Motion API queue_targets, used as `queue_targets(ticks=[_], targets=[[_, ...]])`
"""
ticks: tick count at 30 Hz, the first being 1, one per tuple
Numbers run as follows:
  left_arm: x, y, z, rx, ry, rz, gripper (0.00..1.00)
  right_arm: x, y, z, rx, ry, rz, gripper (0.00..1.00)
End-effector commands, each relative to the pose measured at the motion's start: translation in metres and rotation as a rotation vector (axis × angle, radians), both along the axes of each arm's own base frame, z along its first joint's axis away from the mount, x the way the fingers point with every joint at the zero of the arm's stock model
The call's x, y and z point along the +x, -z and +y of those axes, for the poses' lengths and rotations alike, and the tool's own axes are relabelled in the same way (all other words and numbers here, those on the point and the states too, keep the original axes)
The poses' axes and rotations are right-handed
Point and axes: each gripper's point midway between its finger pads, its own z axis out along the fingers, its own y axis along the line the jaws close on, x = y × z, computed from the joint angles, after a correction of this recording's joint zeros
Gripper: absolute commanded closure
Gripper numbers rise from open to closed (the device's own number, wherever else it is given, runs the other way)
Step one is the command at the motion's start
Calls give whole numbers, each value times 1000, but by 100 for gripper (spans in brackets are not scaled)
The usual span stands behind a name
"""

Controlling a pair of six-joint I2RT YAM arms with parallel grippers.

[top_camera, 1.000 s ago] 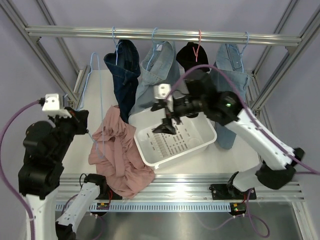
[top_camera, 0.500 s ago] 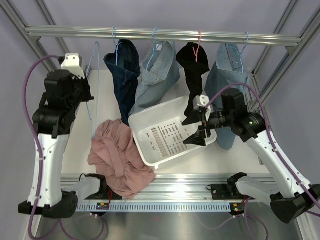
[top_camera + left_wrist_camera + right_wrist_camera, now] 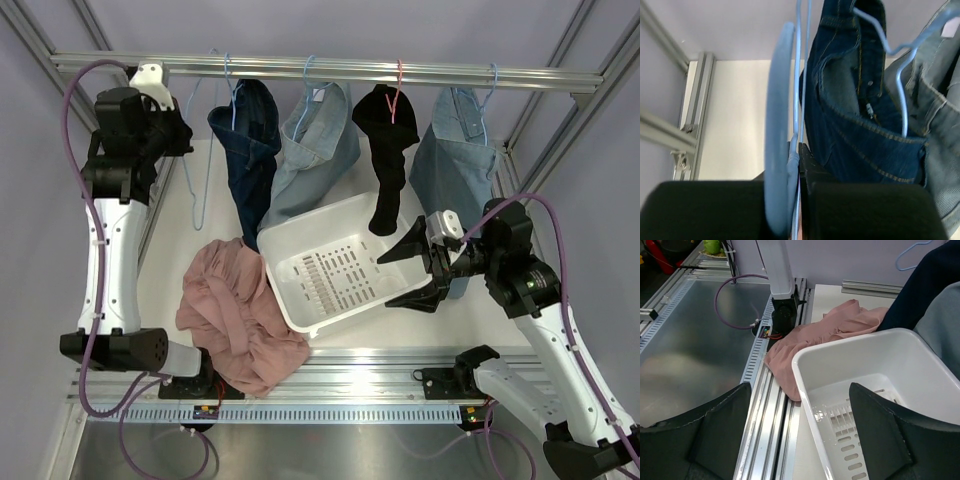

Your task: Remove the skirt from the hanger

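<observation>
**Pink skirt lying off its hanger**

We are seeing the pink skirt lying crumpled on the table, just left of the white basket. Its long way is running back to front, and its near end is spilling over the edge. The left gripper is clamping its jaws on the blue hanger, which is hanging straight up and down. The right gripper is holding its jaws wide apart.

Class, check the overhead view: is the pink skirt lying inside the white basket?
No, the pink skirt lies crumpled on the table to the left of the white basket, outside its rim.
</observation>
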Motion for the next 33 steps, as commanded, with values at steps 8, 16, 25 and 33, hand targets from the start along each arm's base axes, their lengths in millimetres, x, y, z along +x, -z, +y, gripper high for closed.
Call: queue_targets(ticks=[8,16,25,33], targets=[[41,-50,1,-34,64,-151,100,-14,-6,-2,29,-81,-5,12],[74,-46,-3,-77,81,-153,100,-13,-3,-1,29,-83,5,12],[92,-41,-5,-135,72,-157,99,-11,-1,-1,27,-86,11,11],[82,-14,-6,-135,77,-102,95,-11,0,0,27,-87,11,11]])
